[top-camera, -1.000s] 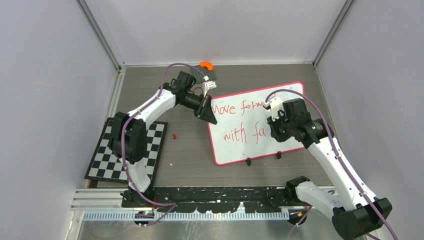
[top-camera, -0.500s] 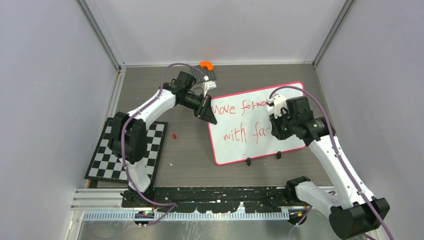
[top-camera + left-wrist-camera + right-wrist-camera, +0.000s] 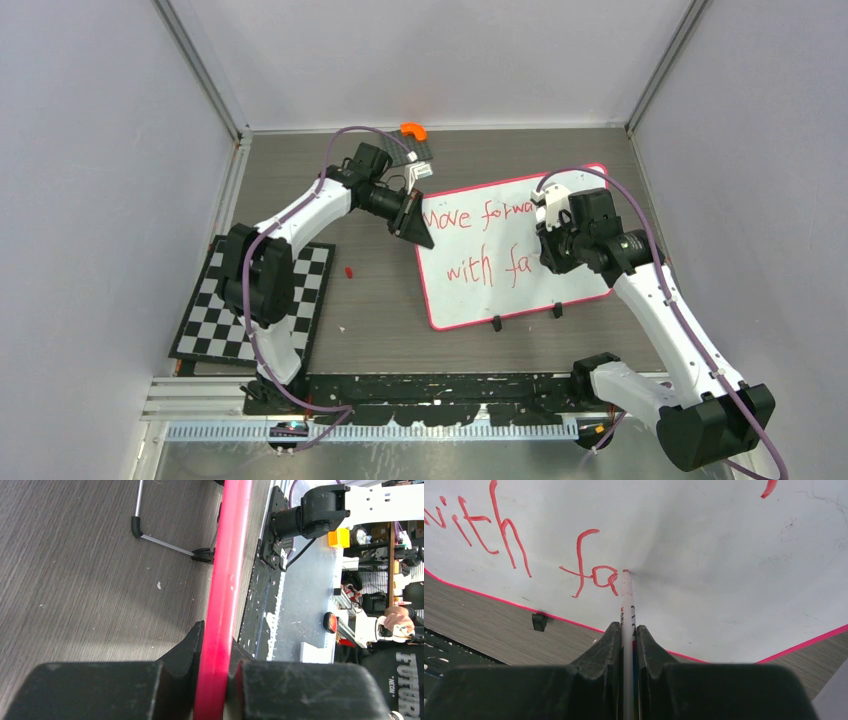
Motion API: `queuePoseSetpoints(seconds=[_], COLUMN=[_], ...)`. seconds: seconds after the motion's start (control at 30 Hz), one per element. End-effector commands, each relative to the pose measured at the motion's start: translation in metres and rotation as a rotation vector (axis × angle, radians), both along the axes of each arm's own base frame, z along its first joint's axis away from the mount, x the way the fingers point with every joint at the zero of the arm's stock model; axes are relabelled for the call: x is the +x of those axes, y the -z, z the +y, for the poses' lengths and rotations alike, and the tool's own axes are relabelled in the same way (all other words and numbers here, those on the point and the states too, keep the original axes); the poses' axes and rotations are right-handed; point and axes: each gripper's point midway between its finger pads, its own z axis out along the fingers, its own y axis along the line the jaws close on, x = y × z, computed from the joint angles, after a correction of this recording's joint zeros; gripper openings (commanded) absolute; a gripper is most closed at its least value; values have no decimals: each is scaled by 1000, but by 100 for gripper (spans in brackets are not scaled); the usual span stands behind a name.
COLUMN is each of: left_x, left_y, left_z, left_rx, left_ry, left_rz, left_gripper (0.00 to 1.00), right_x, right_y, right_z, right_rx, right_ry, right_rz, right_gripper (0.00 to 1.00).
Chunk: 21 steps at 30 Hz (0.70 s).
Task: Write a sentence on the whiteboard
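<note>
**Right gripper [image 3: 626, 630] clenching a marker, left gripper [image 3: 216, 640] clamping the board's rim**

Pinching a slim white marker [image 3: 626, 597] between both right fingers, shaft running straight ahead out of the jaws. Pressing its red tip onto the whiteboard [image 3: 724, 555] directly ahead of the fingertips, just right of the letters "fa". Showing, in red, "Move forwa" above and "with fa" below for the sentence [image 3: 468, 268], lying to the left of the right gripper and partly hidden beneath it in the overhead view. Showing a small black clip [image 3: 539, 621] on the board's near rim, down and left of the right fingers. Squeezing the pink-red rim on the board's left edge, near its far corner, with the left gripper, jaws closed on either side of the edge. Leaving a checkerboard mat [image 3: 215, 320] well off to the near left of the left gripper, a small red scrap [image 3: 348, 271] on the table [image 3: 380, 300] between them, and an orange piece [image 3: 413, 130] just beyond the left wrist.
</note>
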Motion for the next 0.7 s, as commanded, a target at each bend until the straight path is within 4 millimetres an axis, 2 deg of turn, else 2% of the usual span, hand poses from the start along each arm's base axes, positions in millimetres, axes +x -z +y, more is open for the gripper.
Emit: queuePoseSetpoints(seconds=[0.0,0.47,0.67], left_x=[11,13,12], left_y=[29,30,30], left_z=[11,11,11], left_rx=[145,145,146], left_ry=[-67,-67,-67], left_rz=[-11,-9,-7], left_gripper=[0,0,0], right_x=[14,-11,-13], right_y=[-6,12,7], right_z=[-4,-11,-6], right_rx=[-9,-49,-29], right_ry=[36,1,-22], right_rz=[-57,20,22], right_gripper=[0,0,0])
